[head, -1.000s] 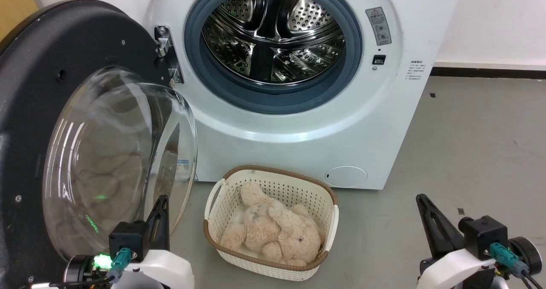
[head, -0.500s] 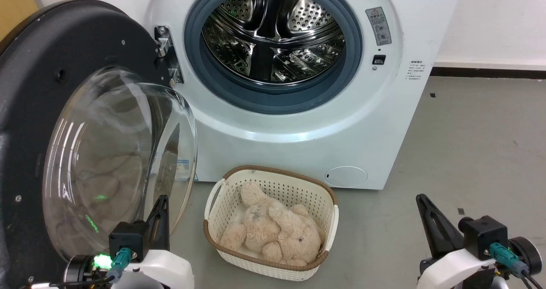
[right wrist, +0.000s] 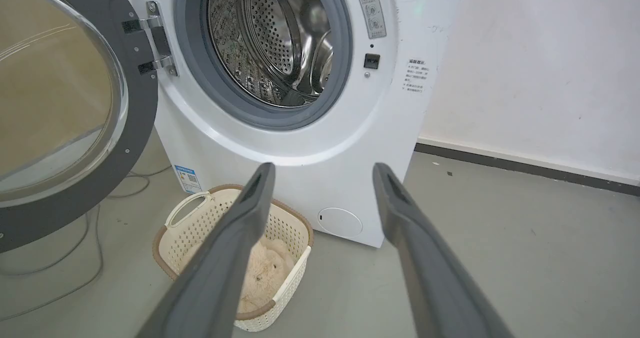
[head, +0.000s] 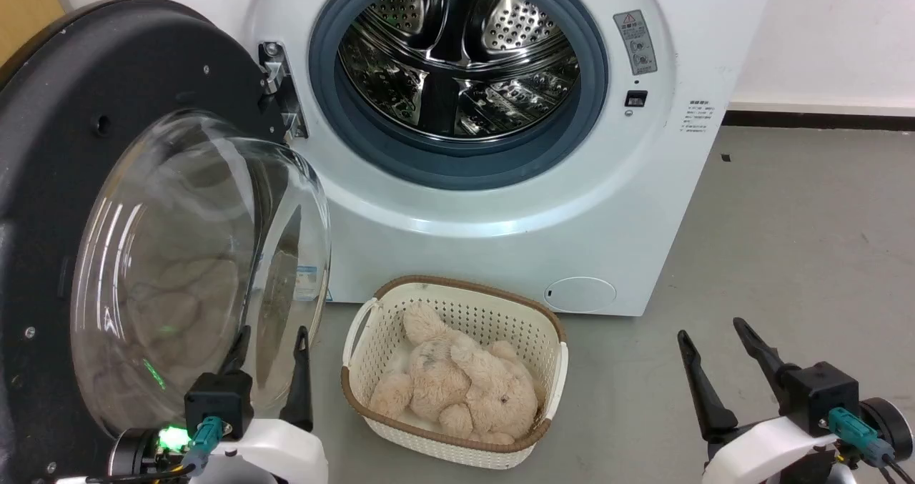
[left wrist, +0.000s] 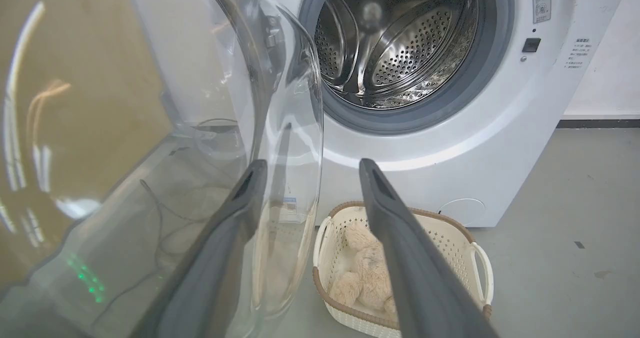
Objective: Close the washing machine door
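Observation:
The washing machine (head: 500,219) stands ahead with its steel drum (head: 457,55) exposed. The washing machine door (head: 107,76) is swung wide open to the left on its hinge (head: 275,84), its matte inside and clear glass bowl (head: 193,269) facing me. My left gripper (head: 272,337) is open low at the bowl's lower right edge; in the left wrist view the left gripper (left wrist: 312,166) has its left finger in front of the glass bowl (left wrist: 280,103). My right gripper (head: 713,330) is open over the floor at the lower right, holding nothing and apart from the machine (right wrist: 310,163).
A white basket (head: 550,341) with a brown rim sits on the grey floor in front of the machine, a beige plush toy (head: 465,384) inside it. Cables (right wrist: 75,258) lie on the floor under the door. A white wall (head: 829,33) runs along the right.
Both grippers have gone from shut to open, their fingers now spread apart. The door, basket and machine have not moved.

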